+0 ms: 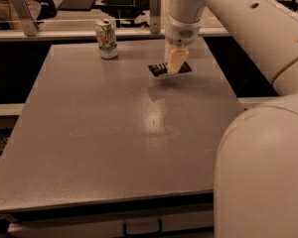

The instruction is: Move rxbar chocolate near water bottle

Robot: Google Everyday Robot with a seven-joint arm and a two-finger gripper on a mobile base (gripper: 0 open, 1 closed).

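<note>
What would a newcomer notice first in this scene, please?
The big white arm fills the right side, its gripper shut on the black bar, held just above the far middle of the grey table. A white-green can stands near the far edge, left of the gripper.

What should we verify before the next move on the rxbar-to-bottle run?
1. Gripper shut on rxbar: ok.
2. Rxbar lifted off the table: ok, it looks raised, with a shadow below it.
3. Bottle in view: not ok, none visible; the arm may hide it.
4. Can apart from gripper and rxbar: ok.
5. Rxbar near bottle: cannot tell.
</note>
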